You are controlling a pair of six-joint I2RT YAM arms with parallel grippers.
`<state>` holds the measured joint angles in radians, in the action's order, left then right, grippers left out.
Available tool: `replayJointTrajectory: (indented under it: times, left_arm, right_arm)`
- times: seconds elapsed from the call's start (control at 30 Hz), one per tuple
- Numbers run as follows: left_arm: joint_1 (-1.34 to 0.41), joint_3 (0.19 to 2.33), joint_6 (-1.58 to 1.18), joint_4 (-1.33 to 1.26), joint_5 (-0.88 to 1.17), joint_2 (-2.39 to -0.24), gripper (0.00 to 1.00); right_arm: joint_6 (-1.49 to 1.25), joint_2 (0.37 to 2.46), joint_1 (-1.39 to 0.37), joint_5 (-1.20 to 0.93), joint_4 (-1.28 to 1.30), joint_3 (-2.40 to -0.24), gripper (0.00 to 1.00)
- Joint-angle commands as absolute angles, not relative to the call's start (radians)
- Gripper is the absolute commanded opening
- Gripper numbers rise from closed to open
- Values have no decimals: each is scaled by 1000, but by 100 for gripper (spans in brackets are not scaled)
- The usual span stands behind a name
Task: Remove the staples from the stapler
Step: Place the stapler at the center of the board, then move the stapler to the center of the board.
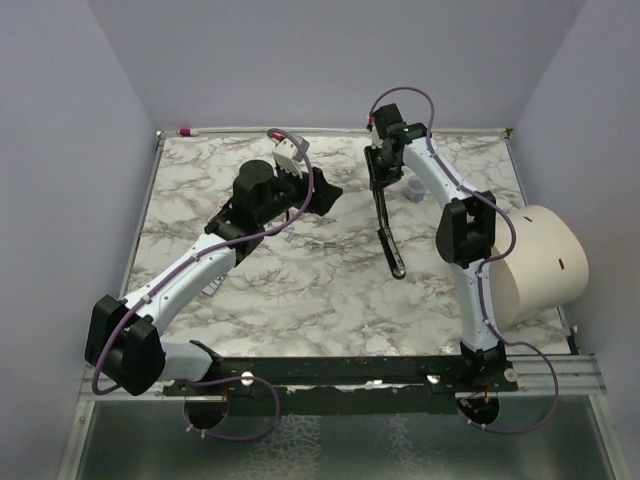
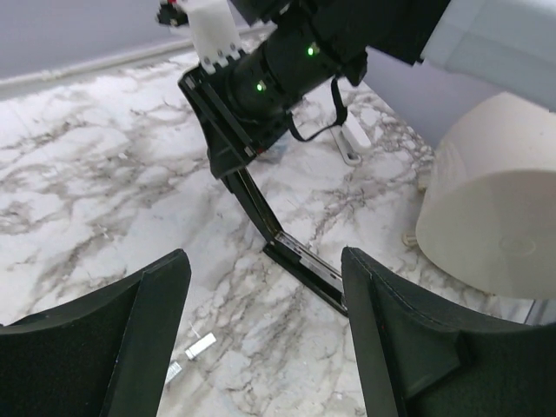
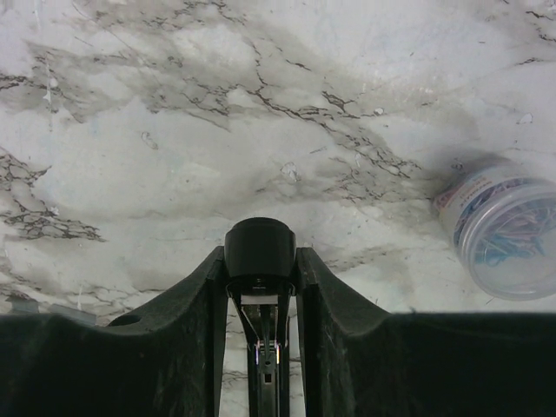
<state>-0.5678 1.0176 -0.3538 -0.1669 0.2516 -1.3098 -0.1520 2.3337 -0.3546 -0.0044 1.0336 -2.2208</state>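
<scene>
Looking from the biggest thing down, we count one marble table (image 1: pixel 300 290), parts of it covered by the two arms. One big white roll (image 1: pixel 545 262) lies at its right edge, and the left wrist view cuts it off.

There is one stapler (image 2: pixel 304 274), black and hinged open. Its lower half rests on the marble with a metal channel showing. Its upper half slants up into the right gripper (image 3: pixel 261 269), whose fingers are clenched on the rounded end. In that wrist's view the fingers hide most of the stapler.

The left gripper (image 2: pixel 265 258) hangs high above the marble, released, fingers wide apart with nothing between them.

One small clear tub (image 3: pixel 508 230) of coloured clips sits on the marble near the right gripper, its contents blurred.

We count two staples (image 2: pixel 200 346), short pale strips on the marble below the left gripper, apart from the stapler. Whether more sit in the channel we cannot tell.
</scene>
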Motion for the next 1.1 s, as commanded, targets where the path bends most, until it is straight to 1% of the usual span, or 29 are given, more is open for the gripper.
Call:
replayJointTrajectory:
  times: [0.0, 0.07, 0.2, 0.27, 0.33, 0.43, 0.53, 0.63, 0.7, 0.77, 0.97, 1.03, 1.07]
  left_arm:
    - [-526, 1085, -294, -141, 285, -1289, 73]
    - [-513, 1092, -277, -139, 284, -1286, 73]
    - [-498, 1052, -257, -153, 277, -1266, 73]
    - [-495, 1025, -246, -159, 269, -1254, 73]
    - [-493, 1002, -232, -159, 256, -1243, 74]
    - [-492, 987, -206, -144, 235, -1226, 74]
    - [-492, 982, -177, -125, 198, -1205, 75]
    - [-492, 979, -166, -113, 182, -1192, 75]
    - [-494, 978, -165, -109, 183, -1183, 75]
    - [-495, 978, -165, -109, 181, -1176, 75]
    - [-502, 981, -157, -99, 169, -1154, 76]
    - [-504, 984, -156, -92, 165, -1153, 76]
    - [-506, 985, -156, -90, 163, -1153, 76]
  right_arm:
    - [-149, 2420, -360, 47, 1025, -2318, 12]
    - [-137, 2440, -362, 51, 1006, -2337, 12]
    - [-115, 2457, -364, 41, 944, -2328, 19]
    - [-107, 2475, -365, 41, 933, -2344, 24]
    - [-101, 2496, -367, 30, 944, -2373, 31]
    - [-85, 2498, -366, 16, 955, -2392, 49]
    - [-72, 2449, -367, 1, 940, -2363, 68]
    - [-63, 2375, -367, -7, 939, -2315, 82]
    - [-60, 2308, -366, -11, 933, -2243, 85]
    - [-70, 2217, -365, -19, 919, -2119, 87]
    - [-130, 1888, -365, -85, 795, -1551, 89]
    - [-144, 1813, -364, -117, 766, -1411, 90]
    - [-147, 1785, -365, -132, 762, -1355, 92]
